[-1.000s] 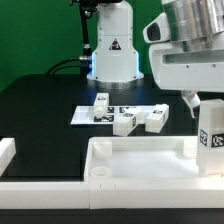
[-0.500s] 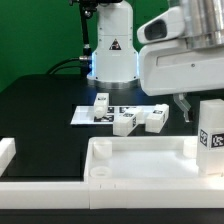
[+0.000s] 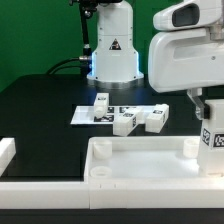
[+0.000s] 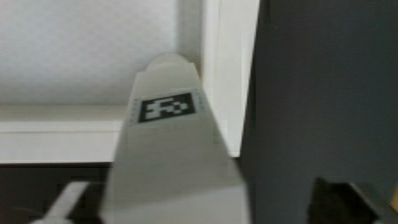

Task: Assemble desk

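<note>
Exterior view, starting at its left: we are noting the low border wall point(image 3: 6, 150) at the edge of the black table point(image 3: 40, 100). Moving right, the marker board point(image 3: 84, 116) is carrying three loose legs point(image 3: 124, 122), all well apart from the arm. In front, the tabletop point(image 3: 140, 158) is lying rim-up like a shallow tray. We are seeing nothing loose in its recess, and the near corner socket point(image 3: 100, 172) is holding no leg. At the far right, the fourth leg point(image 3: 211, 132) is standing upright at the tabletop's corner, tag facing us. Whether it is seated in a socket there, we cannot tell.

What is changing: half a second ago the wrist was tilted. Now it is squaring up over that leg, with the gripper point(image 3: 201, 102) at its top. The wrist view is showing the fourth leg point(image 4: 169, 150) rising toward the camera beside the tabletop point(image 4: 89, 60). The jaws look to be straddling it, but whether they are pressing on it or standing clear, we cannot tell. We are reading this as a fresh grasp for working the leg home, with three legs left to fit.
</note>
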You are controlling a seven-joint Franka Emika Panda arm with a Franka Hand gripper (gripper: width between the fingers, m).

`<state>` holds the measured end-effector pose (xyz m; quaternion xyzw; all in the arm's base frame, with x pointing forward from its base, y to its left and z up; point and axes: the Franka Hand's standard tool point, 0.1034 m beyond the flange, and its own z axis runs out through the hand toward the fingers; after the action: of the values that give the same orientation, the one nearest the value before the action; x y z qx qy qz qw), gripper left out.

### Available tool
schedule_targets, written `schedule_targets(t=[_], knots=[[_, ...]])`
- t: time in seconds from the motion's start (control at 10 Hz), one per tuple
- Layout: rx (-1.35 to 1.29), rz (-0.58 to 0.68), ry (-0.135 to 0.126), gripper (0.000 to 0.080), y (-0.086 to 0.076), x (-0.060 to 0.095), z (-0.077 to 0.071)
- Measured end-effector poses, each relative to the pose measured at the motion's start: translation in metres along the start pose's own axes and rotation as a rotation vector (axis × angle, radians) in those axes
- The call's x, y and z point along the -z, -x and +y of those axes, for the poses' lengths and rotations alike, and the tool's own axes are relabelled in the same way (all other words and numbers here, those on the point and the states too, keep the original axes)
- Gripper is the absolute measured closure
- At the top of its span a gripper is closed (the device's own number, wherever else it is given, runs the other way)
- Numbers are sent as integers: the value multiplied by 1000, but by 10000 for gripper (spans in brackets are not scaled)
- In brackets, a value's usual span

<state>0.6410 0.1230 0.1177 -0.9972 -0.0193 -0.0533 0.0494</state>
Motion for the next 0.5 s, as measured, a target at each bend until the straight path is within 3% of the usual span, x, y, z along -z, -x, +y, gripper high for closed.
schedule_targets(t=[0.1,0.5], knots=[[-59,0,3,471,0,0,3],[-464,-1,1,499,-4,1,11]])
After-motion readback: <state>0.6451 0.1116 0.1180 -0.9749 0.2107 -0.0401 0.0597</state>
